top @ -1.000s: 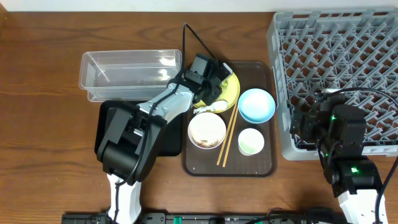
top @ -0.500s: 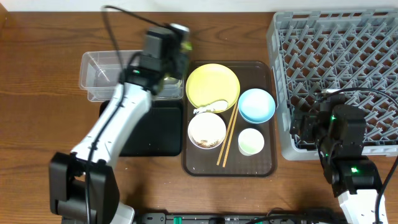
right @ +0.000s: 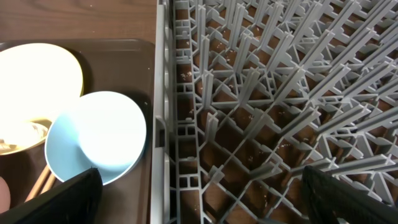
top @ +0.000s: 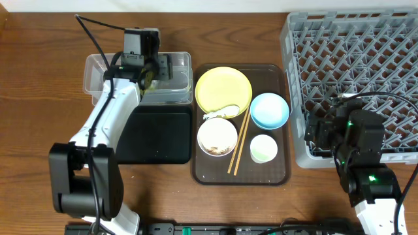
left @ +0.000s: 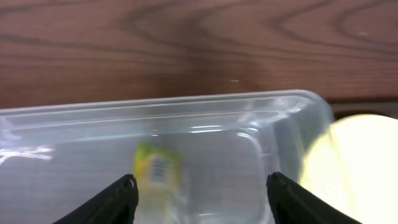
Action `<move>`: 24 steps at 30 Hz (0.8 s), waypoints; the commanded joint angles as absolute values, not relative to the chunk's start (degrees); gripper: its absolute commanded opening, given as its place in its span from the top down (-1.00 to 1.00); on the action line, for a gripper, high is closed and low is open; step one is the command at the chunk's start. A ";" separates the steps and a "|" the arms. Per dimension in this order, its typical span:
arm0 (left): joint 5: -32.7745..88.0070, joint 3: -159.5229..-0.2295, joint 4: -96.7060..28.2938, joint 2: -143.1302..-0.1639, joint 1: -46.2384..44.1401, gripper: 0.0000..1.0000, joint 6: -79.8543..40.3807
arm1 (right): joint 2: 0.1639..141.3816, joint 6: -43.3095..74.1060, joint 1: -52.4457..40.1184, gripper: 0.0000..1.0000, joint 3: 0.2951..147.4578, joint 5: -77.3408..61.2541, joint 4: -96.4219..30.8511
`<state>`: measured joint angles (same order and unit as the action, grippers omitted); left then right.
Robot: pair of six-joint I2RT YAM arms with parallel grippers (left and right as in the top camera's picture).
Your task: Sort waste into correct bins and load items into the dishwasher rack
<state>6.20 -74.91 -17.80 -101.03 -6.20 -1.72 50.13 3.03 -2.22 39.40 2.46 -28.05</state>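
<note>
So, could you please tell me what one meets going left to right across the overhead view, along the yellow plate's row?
Clear tub, yellow plate, light blue bowl, dishwasher rack. The black tray shares the tub's span, so I left it out.

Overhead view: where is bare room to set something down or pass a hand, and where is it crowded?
Free: the black tray, bare beside the brown tray; the table left of the clear tub; the empty dishwasher rack. Crowded: the brown tray, packed with yellow plate, blue bowl, white bowl, cup and chopsticks. The left gripper hangs over the tub.
</note>
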 commanded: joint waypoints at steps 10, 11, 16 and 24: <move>22.06 -75.22 -25.02 -97.12 -18.17 -0.31 11.53 | 49.89 3.81 -2.66 -0.99 40.62 2.92 -28.08; 22.02 -75.22 -26.24 -97.86 -19.77 -0.31 14.94 | 49.89 3.84 -2.66 -0.99 40.62 2.92 -28.08; 16.47 -75.18 -27.94 -102.24 -25.82 -0.32 22.90 | 49.89 3.81 -2.66 -0.98 40.62 2.92 -28.10; 14.06 -75.18 -25.96 -109.23 -28.49 -0.33 23.94 | 49.89 3.81 -2.66 -0.99 40.62 2.68 -28.10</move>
<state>15.70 -74.94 -26.37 -107.31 -28.32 21.71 50.13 3.03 -2.22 39.40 2.44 -28.08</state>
